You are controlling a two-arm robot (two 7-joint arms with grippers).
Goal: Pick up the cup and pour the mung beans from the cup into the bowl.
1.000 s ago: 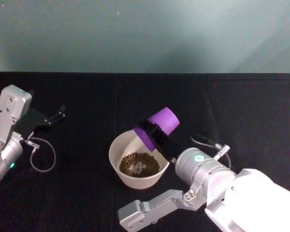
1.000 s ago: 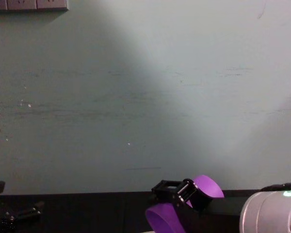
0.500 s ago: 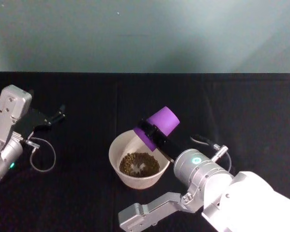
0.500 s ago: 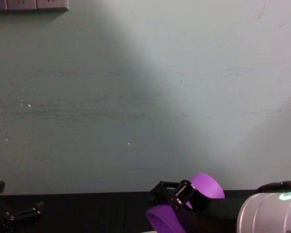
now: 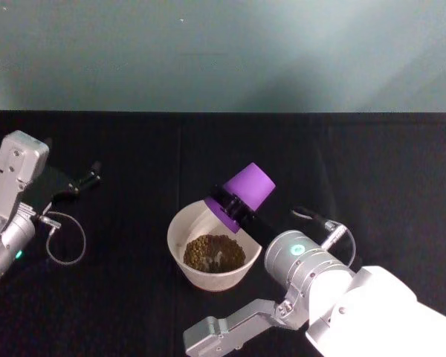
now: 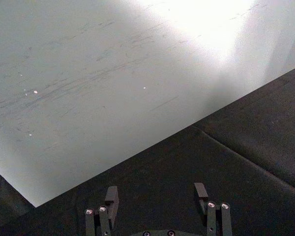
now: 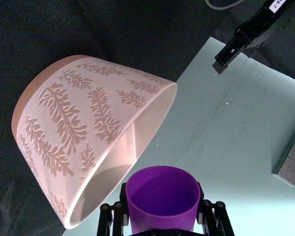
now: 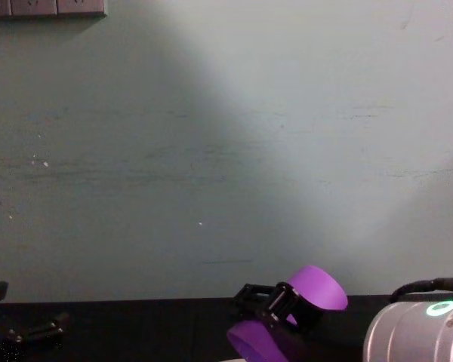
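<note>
Right gripper point(image 5: 234, 207) pinched the purple cup point(image 5: 250, 185) by its sides, holding it tipped, mouth down toward the pale bowl point(image 5: 175, 230), at the rim's 1 o'clock edge. Mung beans point(image 5: 214, 253) lay heaped in the bowl's bottom. Off at the bowl's 10 o'clock, well apart, the left gripper point(image 5: 84, 179) hung with its fingers point(image 6: 111, 195) spread over the black tabletop point(image 5: 372, 163).
</note>
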